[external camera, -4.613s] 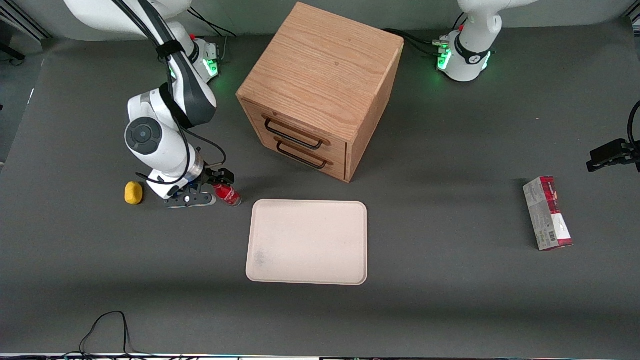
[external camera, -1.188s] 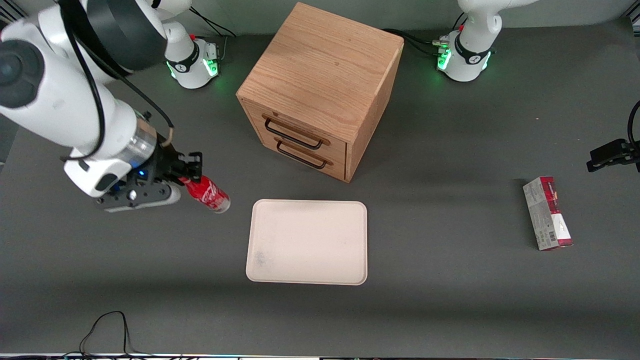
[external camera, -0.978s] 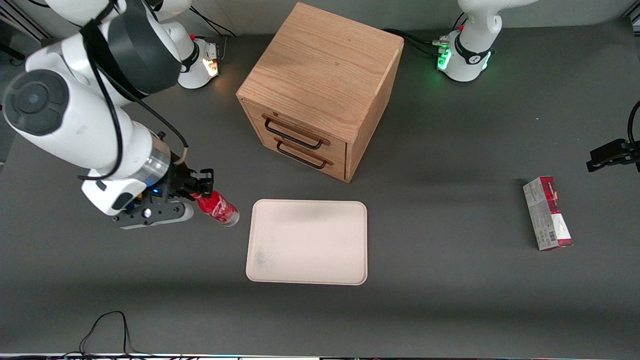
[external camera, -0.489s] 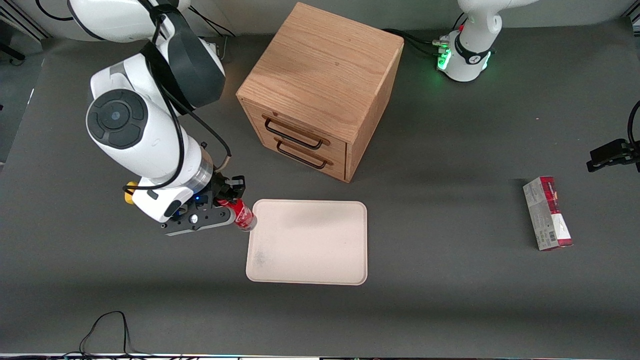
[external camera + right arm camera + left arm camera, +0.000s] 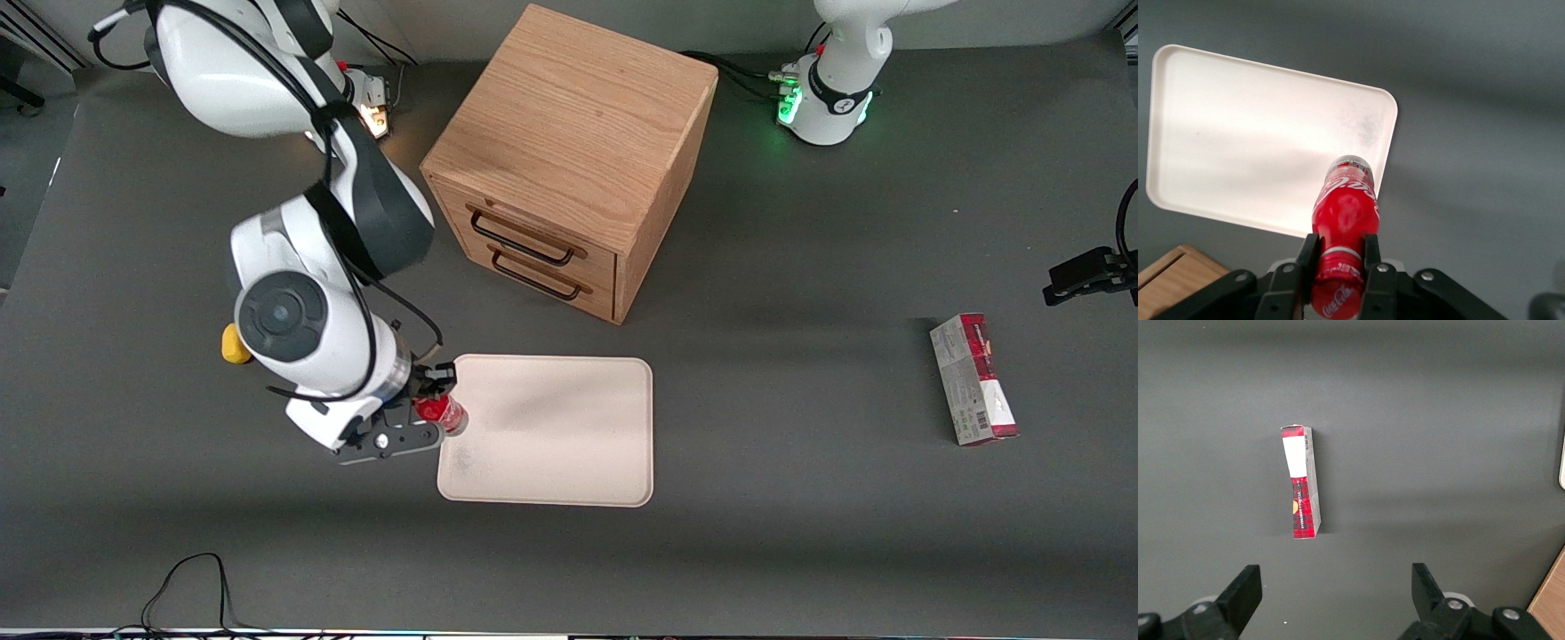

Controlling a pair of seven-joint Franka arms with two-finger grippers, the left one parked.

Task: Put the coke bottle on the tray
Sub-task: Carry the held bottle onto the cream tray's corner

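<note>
Right wrist view shows the coke bottle point(image 5: 1345, 213) clamped at its neck, just below the red cap, between the two black fingers point(image 5: 1307, 257) of the pincer point(image 5: 1338, 257). The bottle's clear base points away from the camera, down toward the tray point(image 5: 1238, 133), and it hangs over the tray's short edge near one rounded corner.

From the front view, the coke bottle point(image 5: 442, 412) appears tilted in the pincer point(image 5: 428, 407), over the rim of the tray point(image 5: 551, 436) at the end nearest the working arm. Whether the base touches the tray cannot be told. The tray lies flat on the dark grey surface point(image 5: 800, 533), nearer the front camera than the wooden two-drawer box point(image 5: 569, 160), whose black handles face it.

A small yellow lump point(image 5: 234, 345) sits on the surface beside the working arm, partly hidden by it. Well apart, toward the parked arm's end, a red-and-grey carton point(image 5: 973, 379) lies flat; the left wrist view shows the same carton point(image 5: 1302, 482) alone on the grey.
</note>
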